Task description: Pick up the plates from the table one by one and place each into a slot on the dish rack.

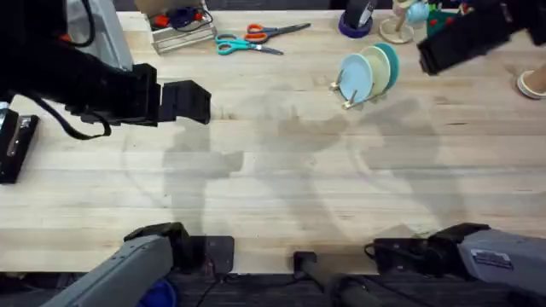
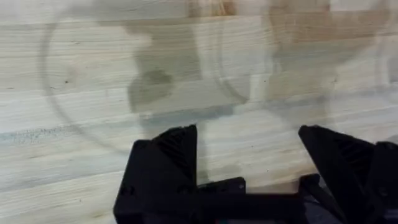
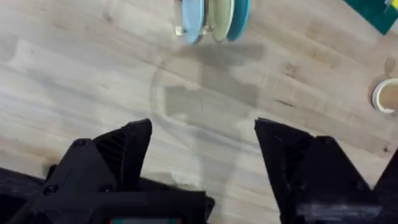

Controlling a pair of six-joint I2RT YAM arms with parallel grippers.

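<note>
Pale wood table (image 1: 281,188) bare up close. Left gripper (image 1: 205,101) at 10 o'clock, jaws apart, empty. Right gripper (image 3: 202,152) also spread, holding nothing. Farther out at 1 o'clock, dish rack (image 1: 348,95) carries all three plates (image 1: 368,72) upright, touching. Plates look light, rigid, slick; take them by the rim edge.

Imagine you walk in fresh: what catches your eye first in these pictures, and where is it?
Three plates, light blue, pale yellow and teal, stand upright together in the small dish rack at the table's far right. Beyond them, orange and teal scissors lie at the far edge, while both arms hover with open jaws over bare wood.
</note>
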